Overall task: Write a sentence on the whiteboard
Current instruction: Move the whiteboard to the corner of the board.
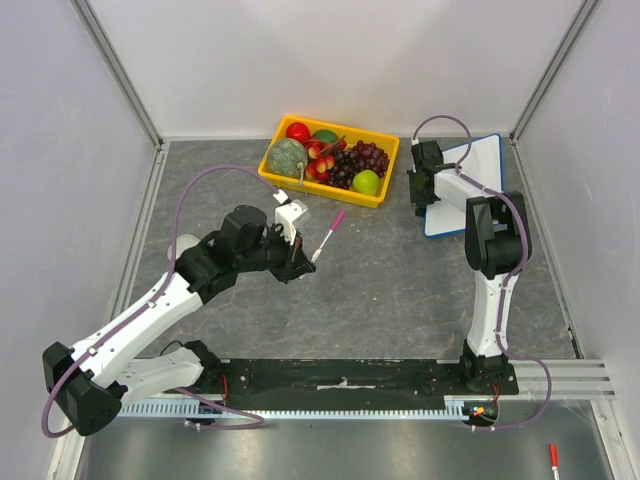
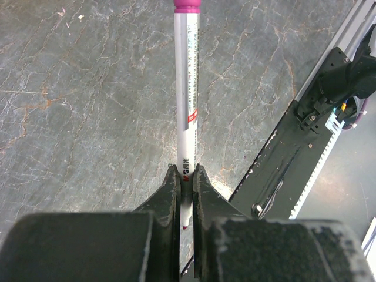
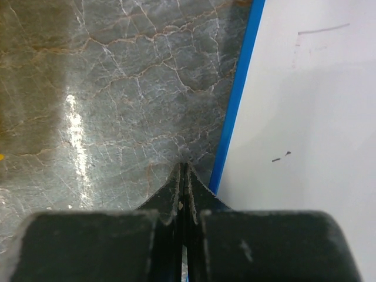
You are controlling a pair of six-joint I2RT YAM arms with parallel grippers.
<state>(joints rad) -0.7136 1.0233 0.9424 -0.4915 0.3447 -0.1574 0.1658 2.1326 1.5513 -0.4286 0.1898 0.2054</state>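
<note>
Zero words on the whiteboard (image 1: 482, 160) as far as I can see, so the sentence is not started. The board sits at 2 o'clock on the table (image 1: 400, 290), partly hidden under my right arm. The right wrist view shows a bare white face with a faint grey stroke (image 3: 323, 28) and two tiny dark specks (image 3: 281, 157), no pink writing. Done: marker is in hand. Left: carry it to the board and write everything.

Left gripper (image 2: 185, 173) is clamped tight on the marker (image 2: 187, 88) near its lower end. It's just off table centre toward 9 o'clock, well apart from the board. Magenta end (image 2: 187, 6) points to 1 o'clock overhead. It looks like a cap, but I can't be sure.

Right gripper (image 3: 184, 176) has its jaws pressed fully together, tips at the blue rim (image 3: 238, 94) on the board's 9 o'clock edge. I cannot tell if it nips the rim.

Materials:
- Board: smooth, flat, glossy white, thin blue edge.
- Marker: slim round silvery barrel, printed label.
- Table: grey, veined, marble-look, slight sheen.
- Yellow plastic basket (image 1: 300, 185): full of fruit, at 12 o'clock, near the board.
</note>
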